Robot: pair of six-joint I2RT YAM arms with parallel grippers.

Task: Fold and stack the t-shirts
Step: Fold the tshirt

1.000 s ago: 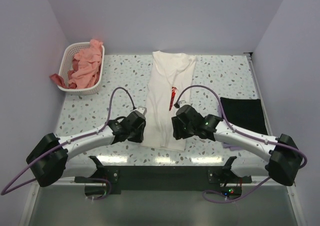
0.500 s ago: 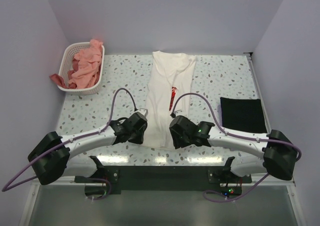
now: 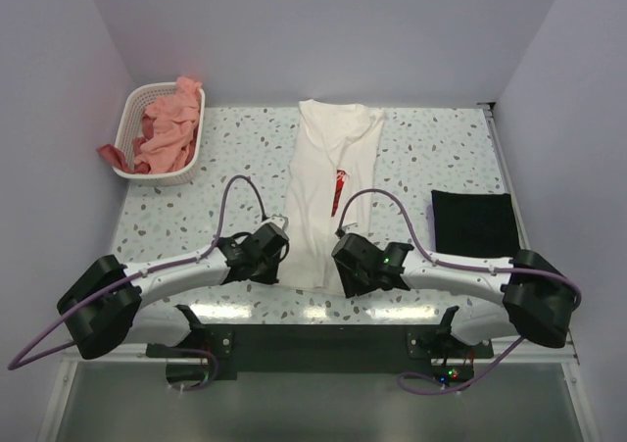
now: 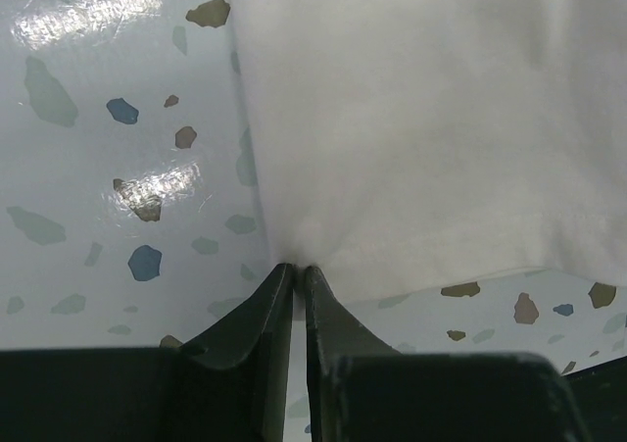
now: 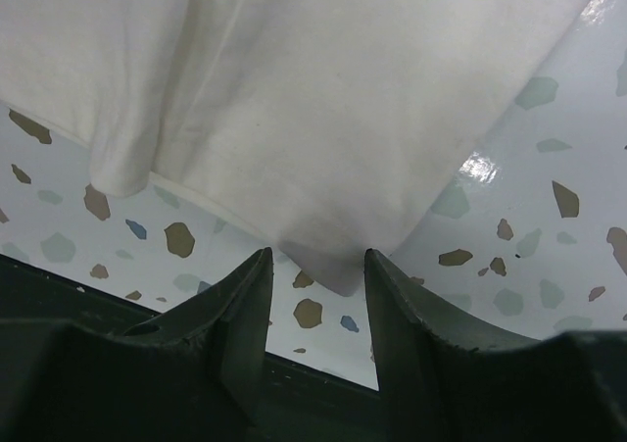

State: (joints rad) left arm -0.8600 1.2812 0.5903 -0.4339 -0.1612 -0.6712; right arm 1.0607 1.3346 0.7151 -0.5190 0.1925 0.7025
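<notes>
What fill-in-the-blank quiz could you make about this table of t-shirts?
The white basket holds t-shirts coloured ____.
The folded black t-shirt lies at the table's ____ edge.
The left gripper is ____ on the cream-white t-shirt's near hem.
The right gripper is ____ around the hem's other corner.
Missing words: salmon-pink; right; shut; open.
</notes>
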